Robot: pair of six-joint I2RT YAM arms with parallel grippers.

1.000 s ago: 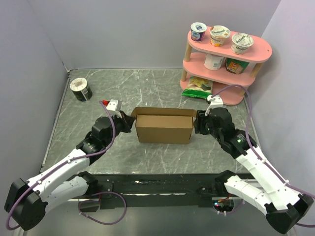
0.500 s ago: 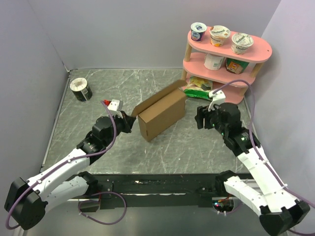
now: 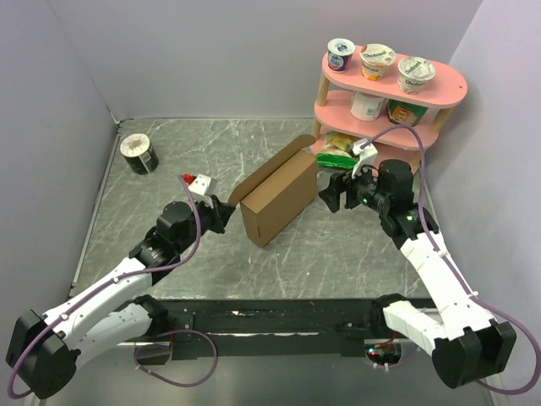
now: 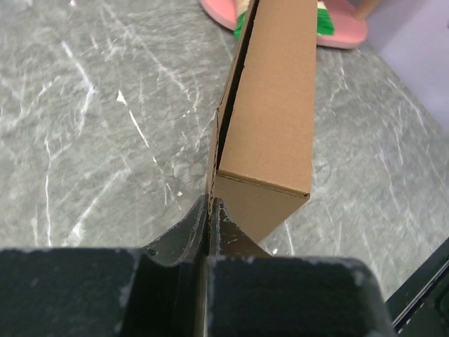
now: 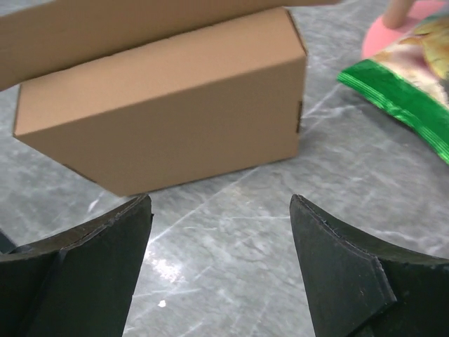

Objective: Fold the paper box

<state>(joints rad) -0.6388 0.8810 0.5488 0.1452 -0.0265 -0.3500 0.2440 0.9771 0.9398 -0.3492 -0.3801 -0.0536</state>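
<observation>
The paper box (image 3: 279,197) is plain brown cardboard, a shallow rectangular box standing on the marble table and turned diagonally, with its lid flap (image 3: 270,167) raised along the far-left side. My left gripper (image 3: 226,208) is shut on a thin cardboard flap at the box's near-left corner; the left wrist view shows the box (image 4: 270,105) and the flap edge pinched between the fingers (image 4: 209,210). My right gripper (image 3: 330,193) is open and empty, just right of the box's far end. In the right wrist view the box (image 5: 168,105) lies beyond the spread fingers, apart from them.
A pink three-tier shelf (image 3: 435,80) with yogurt cups and cartons stands at the back right. A green snack bag (image 3: 340,148) lies at its foot, close behind the box and the right gripper. A dark round tin (image 3: 138,153) sits at the back left. Grey walls surround the table.
The box has swung from lying crosswise to diagonal, its right end going toward the shelf. The right gripper let go, pulled back, then came closer to the box's end. The left gripper keeps its hold.
</observation>
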